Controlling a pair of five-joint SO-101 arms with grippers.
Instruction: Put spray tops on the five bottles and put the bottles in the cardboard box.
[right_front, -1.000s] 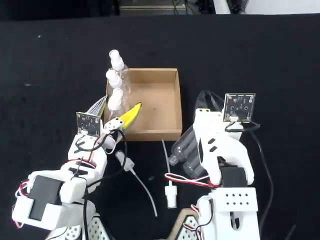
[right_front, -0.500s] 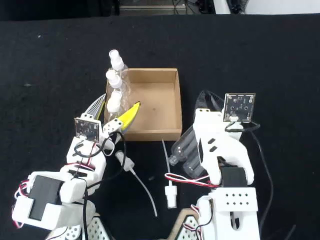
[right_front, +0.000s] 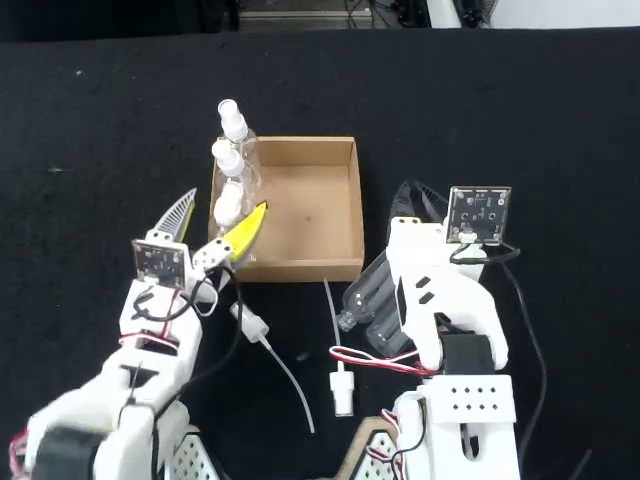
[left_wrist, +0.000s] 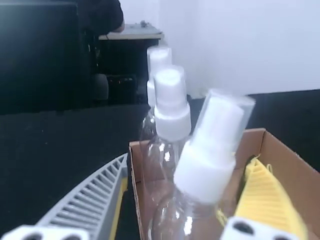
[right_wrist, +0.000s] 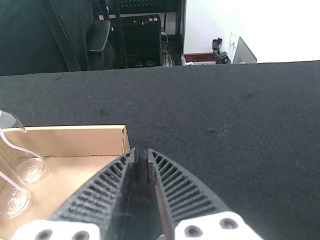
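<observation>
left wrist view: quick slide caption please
Open left gripper facing three bottles with spray tops, lined up at the cardboard box

1. Table (right_front: 520, 110): black cloth surface, spanning the whole work area.
2. Wall (left_wrist: 250, 40): white, plain, in the room behind the table.
3. Desk (left_wrist: 131, 34): pale top, dark beneath, standing against that wall.

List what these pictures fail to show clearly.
- Uncapped bottles, high view: right arm covers their bodies, so their count is unclear.
- Nearest capped bottle, left wrist view: base cut off by the frame edge.
- Cardboard box, right wrist view: near side cut off by the frame edge.
</observation>
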